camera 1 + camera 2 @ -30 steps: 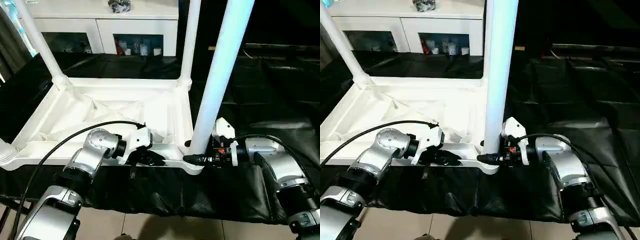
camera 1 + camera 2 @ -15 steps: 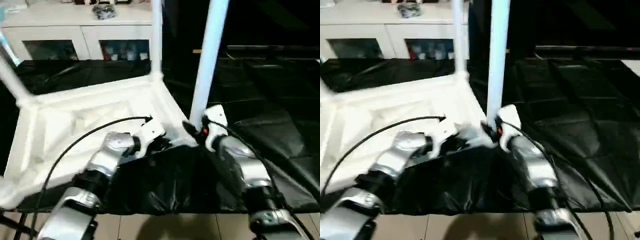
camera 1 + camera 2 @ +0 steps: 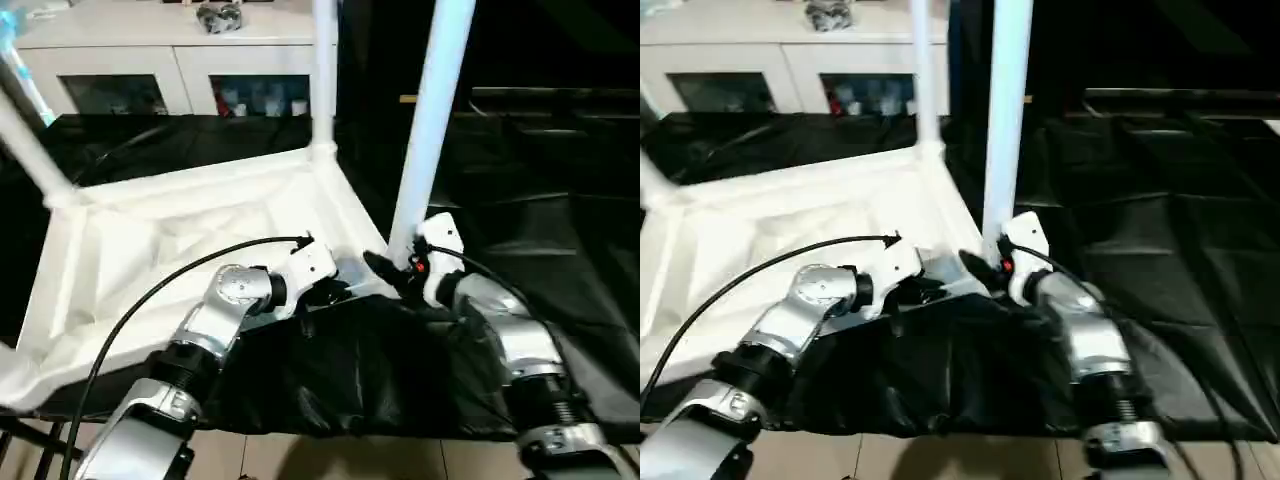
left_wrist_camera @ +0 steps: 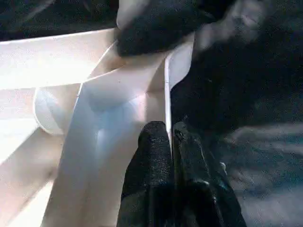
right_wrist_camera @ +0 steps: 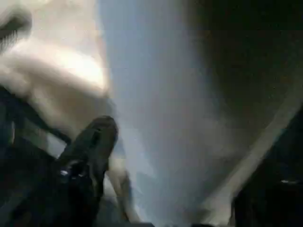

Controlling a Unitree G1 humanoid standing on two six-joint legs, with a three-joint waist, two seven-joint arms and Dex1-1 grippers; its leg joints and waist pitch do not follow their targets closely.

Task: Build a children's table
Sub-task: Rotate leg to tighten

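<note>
The white plastic ribbed tabletop [image 3: 180, 230] is lying upside down on the black-covered table [image 3: 560, 200], with 3 visible white tubular legs [image 3: 432, 110] standing in corner sockets. Left pincer [image 4: 171, 137] is pinching its rim; right pincer [image 3: 385, 270] is straddling the near leg's base, grip unclear.

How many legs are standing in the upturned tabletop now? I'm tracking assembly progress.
3: near-right leg by the right hand, far-right leg, far-left leg. The near-left corner is cut off, so a fourth may be hidden.

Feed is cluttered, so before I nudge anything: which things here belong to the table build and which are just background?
Job:
tabletop, upside down
near leg, upright at its corner
far leg
left gripper, shut on the tabletop's edge

Background:
white cabinet
black sheet
</note>
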